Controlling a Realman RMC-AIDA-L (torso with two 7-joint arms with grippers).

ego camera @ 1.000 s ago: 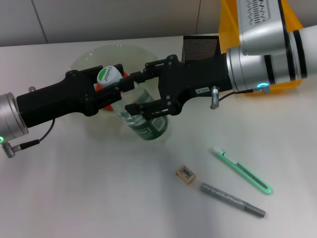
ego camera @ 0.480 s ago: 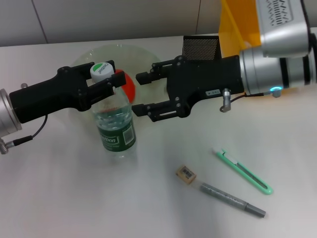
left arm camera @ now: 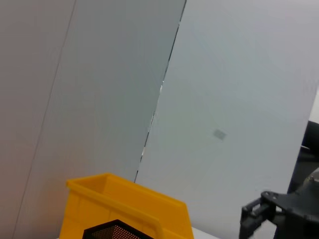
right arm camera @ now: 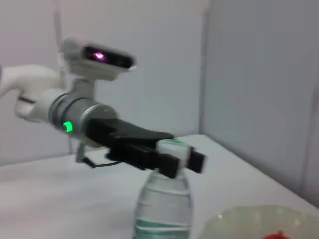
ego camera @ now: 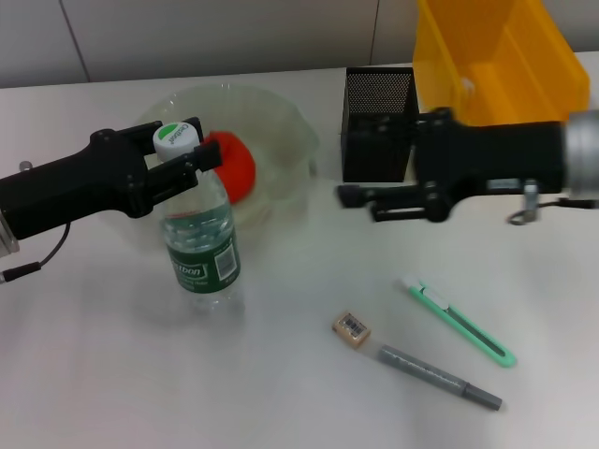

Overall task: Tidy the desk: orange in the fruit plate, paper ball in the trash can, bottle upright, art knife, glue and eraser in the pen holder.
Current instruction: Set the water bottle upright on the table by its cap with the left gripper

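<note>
Lying nearest the robot on the white table (ego camera: pixel 112 374) are the grey glue stick (ego camera: pixel 440 378), the small tan eraser (ego camera: pixel 352 329) just beside its tip, and the green art knife (ego camera: pixel 459 321) a little farther back, all three flat and close together on the right side. On the left stands the bottle (ego camera: pixel 197 241), upright with its green label facing forward, and the left gripper (ego camera: pixel 183 161) is clamped on the neck just under the white cap (ego camera: pixel 176 137), its black fingers narrowed around it; the right wrist view shows the same grasp from the other side. Behind the bottle, the clear fruit plate (ego camera: pixel 281 122) holds the orange (ego camera: pixel 234 165), part hidden by the bottle and gripper. The right gripper (ego camera: pixel 360 203) hovers above the table in front of the black mesh pen holder (ego camera: pixel 377 114), well apart from the bottle, its two fingers set wide apart and holding nothing. Farthest back on the right sits the yellow bin (ego camera: pixel 505 56).
</note>
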